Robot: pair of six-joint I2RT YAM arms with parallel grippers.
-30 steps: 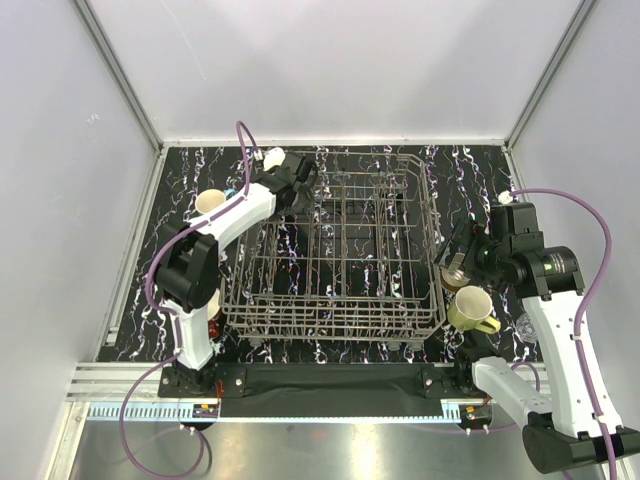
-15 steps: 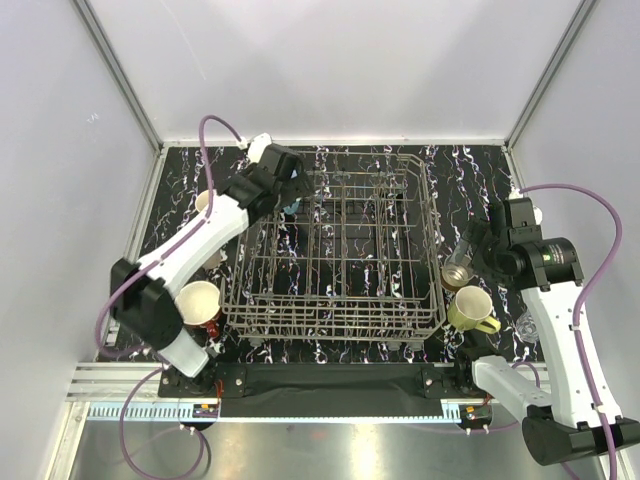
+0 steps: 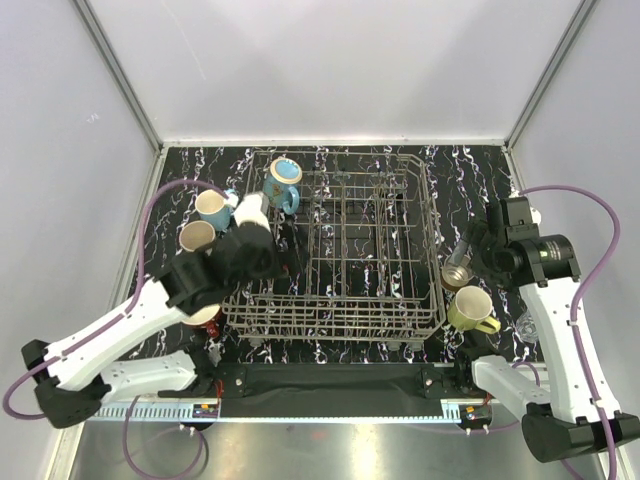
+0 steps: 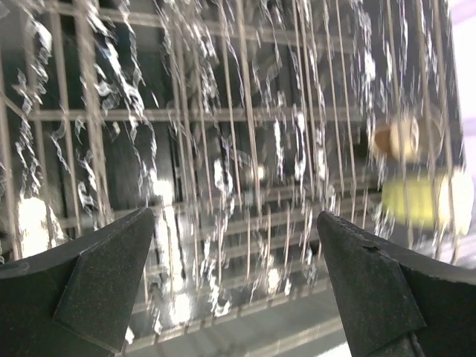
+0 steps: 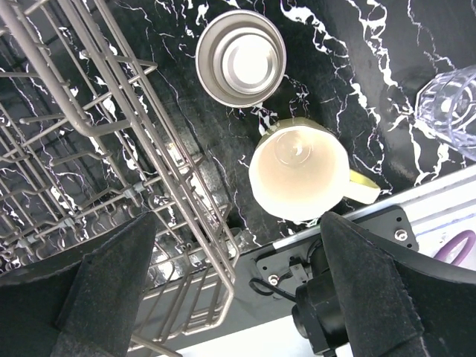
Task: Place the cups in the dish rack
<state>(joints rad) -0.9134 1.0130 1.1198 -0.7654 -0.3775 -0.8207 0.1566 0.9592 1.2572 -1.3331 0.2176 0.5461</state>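
The dish rack [image 3: 340,300] is a grey wire basket mid-table. A light blue mug [image 3: 283,184] sits in its back left corner. My left gripper [image 3: 292,252] hovers open and empty over the rack's left side; its wrist view is blurred rack wires [image 4: 245,149] between the fingers [image 4: 97,275]. Left of the rack stand another light blue mug [image 3: 212,208] and a cream mug [image 3: 196,236]. My right gripper [image 3: 468,246] is open above the steel tumbler [image 5: 240,58] and the yellow-green mug [image 5: 297,172], touching neither.
A clear glass [image 5: 450,111] stands right of the yellow-green mug, near the table's front edge. A red mug [image 3: 207,316] is mostly hidden under my left arm. The rack's right wall [image 5: 111,141] runs close beside the tumbler. Enclosure walls surround the table.
My left gripper opened, left the light blue mug in the rack's back left corner, and the arm swung back toward the near left. The right arm barely shifted.
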